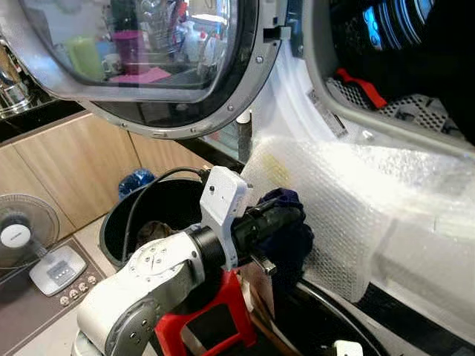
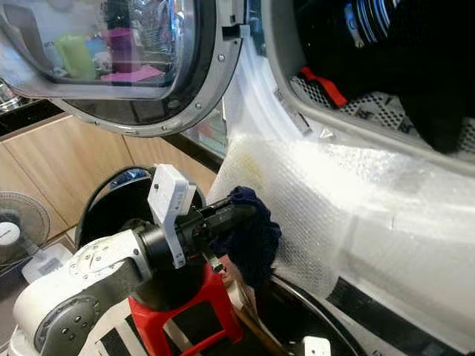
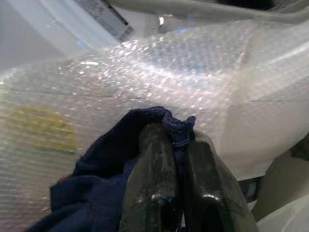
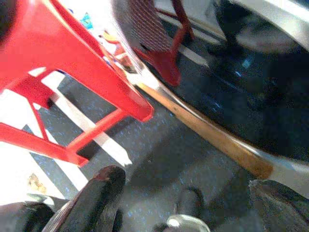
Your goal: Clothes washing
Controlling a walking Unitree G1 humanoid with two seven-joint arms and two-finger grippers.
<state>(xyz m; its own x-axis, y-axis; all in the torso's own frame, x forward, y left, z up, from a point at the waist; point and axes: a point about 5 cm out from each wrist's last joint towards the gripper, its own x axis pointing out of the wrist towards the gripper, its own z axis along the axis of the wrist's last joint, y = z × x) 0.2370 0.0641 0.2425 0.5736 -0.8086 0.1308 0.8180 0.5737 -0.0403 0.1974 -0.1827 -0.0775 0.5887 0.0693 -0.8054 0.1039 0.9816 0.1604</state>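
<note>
The navy garment [image 3: 111,169] hangs pinched in the left pincer [image 3: 176,159], fingers closed tight on a fold, in front of the washer's bubble-wrapped front [image 1: 349,215]. The drum opening [image 1: 401,81] lies above and to the right of that pincer, so the cloth probably has to rise over the wrapped lip. The black laundry basket [image 1: 148,215] sits below-left. The right pincer [image 4: 145,203] hangs low by the red stool [image 4: 72,92], fingers spread.

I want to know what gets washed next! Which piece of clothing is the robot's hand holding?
The dark blue cloth, pinched in the left gripper below the washer opening. The red piece and the black one already lie inside the drum.
</note>
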